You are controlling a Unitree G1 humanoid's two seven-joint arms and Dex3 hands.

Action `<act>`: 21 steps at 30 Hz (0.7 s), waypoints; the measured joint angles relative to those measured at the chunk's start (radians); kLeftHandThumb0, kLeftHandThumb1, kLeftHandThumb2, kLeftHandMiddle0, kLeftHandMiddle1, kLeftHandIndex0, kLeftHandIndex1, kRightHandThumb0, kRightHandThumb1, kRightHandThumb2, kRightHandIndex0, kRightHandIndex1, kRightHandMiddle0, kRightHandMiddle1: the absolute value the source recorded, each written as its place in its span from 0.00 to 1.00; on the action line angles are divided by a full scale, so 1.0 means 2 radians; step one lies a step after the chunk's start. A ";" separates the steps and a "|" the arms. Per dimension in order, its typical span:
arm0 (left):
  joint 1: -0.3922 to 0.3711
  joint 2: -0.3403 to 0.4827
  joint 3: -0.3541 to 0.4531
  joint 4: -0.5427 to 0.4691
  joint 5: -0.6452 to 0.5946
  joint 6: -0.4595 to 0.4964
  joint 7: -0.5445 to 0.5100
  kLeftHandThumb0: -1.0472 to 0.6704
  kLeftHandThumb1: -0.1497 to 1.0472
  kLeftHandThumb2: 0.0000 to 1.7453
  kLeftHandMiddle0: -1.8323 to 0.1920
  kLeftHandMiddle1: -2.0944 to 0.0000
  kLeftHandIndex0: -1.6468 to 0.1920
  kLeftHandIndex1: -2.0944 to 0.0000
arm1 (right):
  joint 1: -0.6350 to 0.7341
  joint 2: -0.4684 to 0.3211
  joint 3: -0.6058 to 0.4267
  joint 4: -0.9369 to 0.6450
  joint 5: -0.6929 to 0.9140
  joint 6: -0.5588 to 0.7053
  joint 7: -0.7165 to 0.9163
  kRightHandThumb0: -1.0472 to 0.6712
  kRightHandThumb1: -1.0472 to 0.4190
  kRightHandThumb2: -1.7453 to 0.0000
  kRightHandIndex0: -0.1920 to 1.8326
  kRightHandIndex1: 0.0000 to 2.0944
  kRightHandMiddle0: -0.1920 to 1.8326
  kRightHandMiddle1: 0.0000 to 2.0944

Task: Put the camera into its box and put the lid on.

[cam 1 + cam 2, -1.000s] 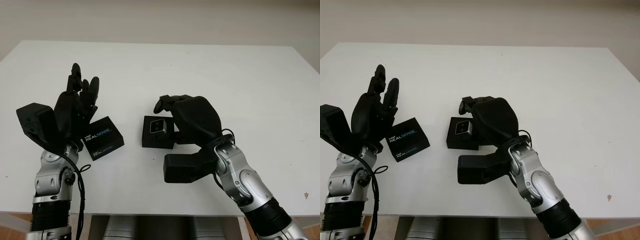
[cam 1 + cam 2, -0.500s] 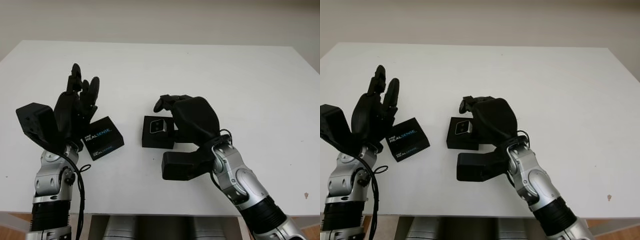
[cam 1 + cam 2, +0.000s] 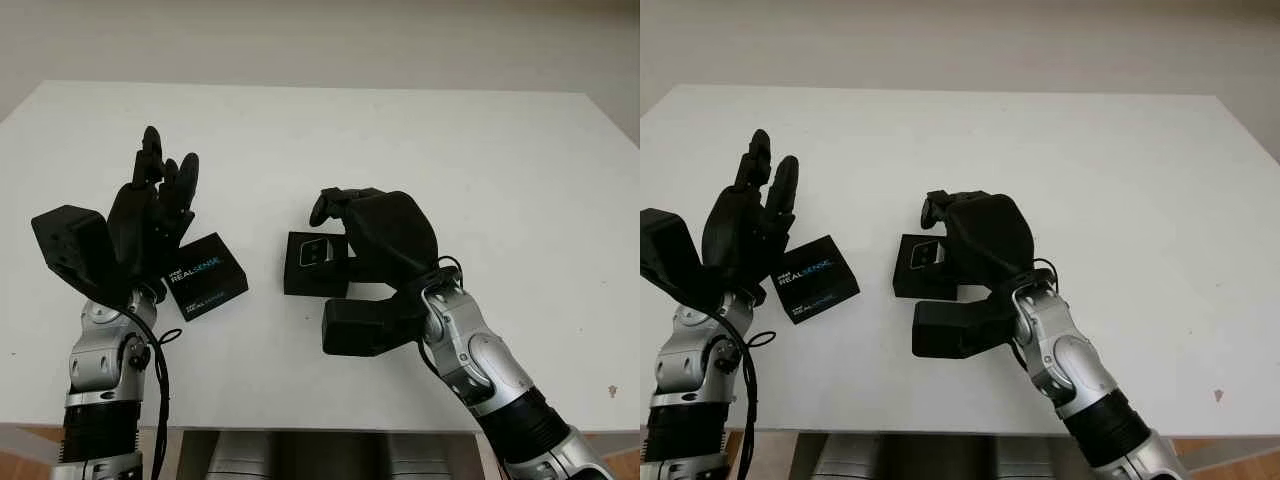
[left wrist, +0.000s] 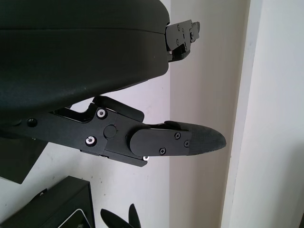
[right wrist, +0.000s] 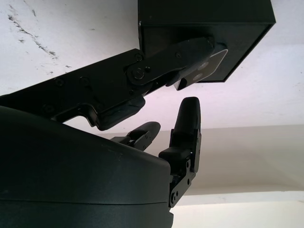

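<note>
Since a second ago our right hand (image 3: 375,240) has shifted slightly over the camera (image 3: 317,252) in its box (image 3: 312,275), fingers loosely curled and empty, while our open left hand (image 3: 150,215) hangs raised beside the lid (image 3: 203,276) near the tabletop's (image 3: 480,150) front edge; a careless withdrawal may drag the camera out.

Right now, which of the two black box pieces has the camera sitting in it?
The plain open box under the right hand; the silver camera shows inside. The other piece, the printed REALSENSE lid, lies by the raised, open left hand.

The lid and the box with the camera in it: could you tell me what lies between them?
Only bare white table separates the lid from the box, as the left eye view shows.
</note>
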 measured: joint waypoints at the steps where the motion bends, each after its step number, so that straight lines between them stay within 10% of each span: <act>1: 0.000 0.000 0.000 0.000 0.002 0.000 0.000 0.23 1.00 0.20 1.00 1.00 1.00 1.00 | 0.000 0.000 0.001 0.000 -0.002 0.002 0.004 0.21 0.06 0.97 0.35 0.08 0.30 0.55; 21: 0.000 0.000 0.000 -0.004 0.005 -0.001 0.003 0.23 1.00 0.20 1.00 1.00 1.00 1.00 | 0.000 -0.005 0.009 -0.012 -0.024 0.015 0.041 0.25 0.06 0.97 0.35 0.07 0.31 0.51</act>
